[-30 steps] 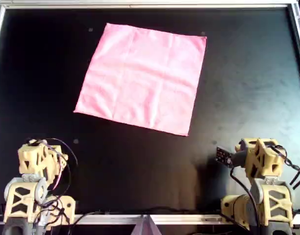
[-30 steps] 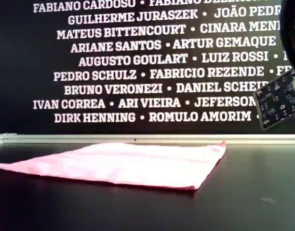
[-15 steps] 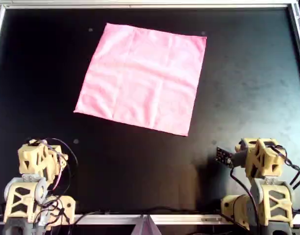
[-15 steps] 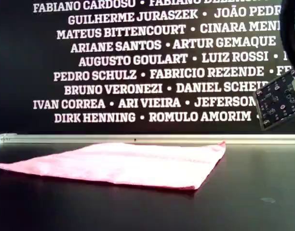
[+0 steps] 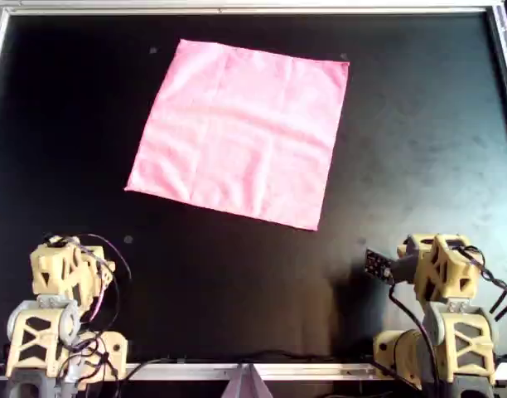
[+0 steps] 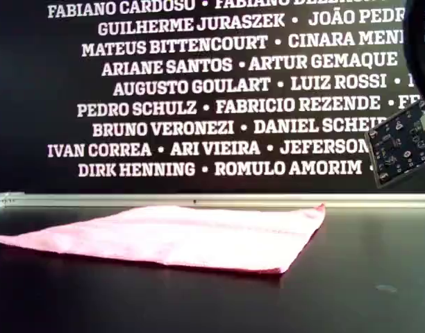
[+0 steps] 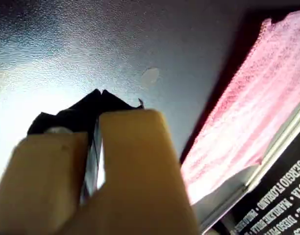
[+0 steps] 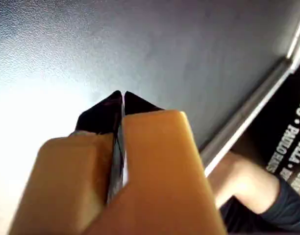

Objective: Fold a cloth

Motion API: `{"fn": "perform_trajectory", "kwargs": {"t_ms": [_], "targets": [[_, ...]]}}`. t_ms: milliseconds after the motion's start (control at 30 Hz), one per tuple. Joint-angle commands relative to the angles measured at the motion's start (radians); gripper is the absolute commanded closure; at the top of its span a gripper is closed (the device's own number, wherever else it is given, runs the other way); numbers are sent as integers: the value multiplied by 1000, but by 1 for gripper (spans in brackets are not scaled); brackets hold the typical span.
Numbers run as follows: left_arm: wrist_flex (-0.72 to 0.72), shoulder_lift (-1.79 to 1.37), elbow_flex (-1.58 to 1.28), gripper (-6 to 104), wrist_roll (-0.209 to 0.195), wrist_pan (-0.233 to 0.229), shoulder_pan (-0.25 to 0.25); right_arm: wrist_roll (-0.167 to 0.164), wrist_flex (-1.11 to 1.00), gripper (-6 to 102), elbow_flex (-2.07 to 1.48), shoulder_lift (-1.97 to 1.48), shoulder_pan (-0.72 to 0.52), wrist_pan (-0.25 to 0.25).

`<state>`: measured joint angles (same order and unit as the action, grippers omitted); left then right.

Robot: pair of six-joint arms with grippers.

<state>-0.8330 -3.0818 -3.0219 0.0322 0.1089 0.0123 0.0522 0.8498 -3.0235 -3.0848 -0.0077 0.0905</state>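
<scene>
Two grippers, left (image 7: 98, 98) and right (image 8: 119, 98), are sitting pinched closed and empty, your cloth (image 5: 241, 131) lying flat well ahead; thin and limp, it's probably wanting a corner pinch.

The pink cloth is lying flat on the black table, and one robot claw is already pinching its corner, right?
Not quite. The pink cloth does lie flat on the black table, but no claw is pinching it. The overhead view shows both arms parked at the near edge, away from the cloth.
</scene>
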Motion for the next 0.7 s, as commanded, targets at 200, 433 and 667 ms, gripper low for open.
{"fn": "perform_trajectory", "kwargs": {"t_ms": [200,433,667], "targets": [[130,-9,6,60,-2,5,6,-9,-78,43,40,-34,51,-5],[130,-8,21,23,-8,3,6,5,-78,5,92,-34,110,-5],[133,-2,72,19,-9,5,5,-11,-81,1,106,-34,337,-127]]}}
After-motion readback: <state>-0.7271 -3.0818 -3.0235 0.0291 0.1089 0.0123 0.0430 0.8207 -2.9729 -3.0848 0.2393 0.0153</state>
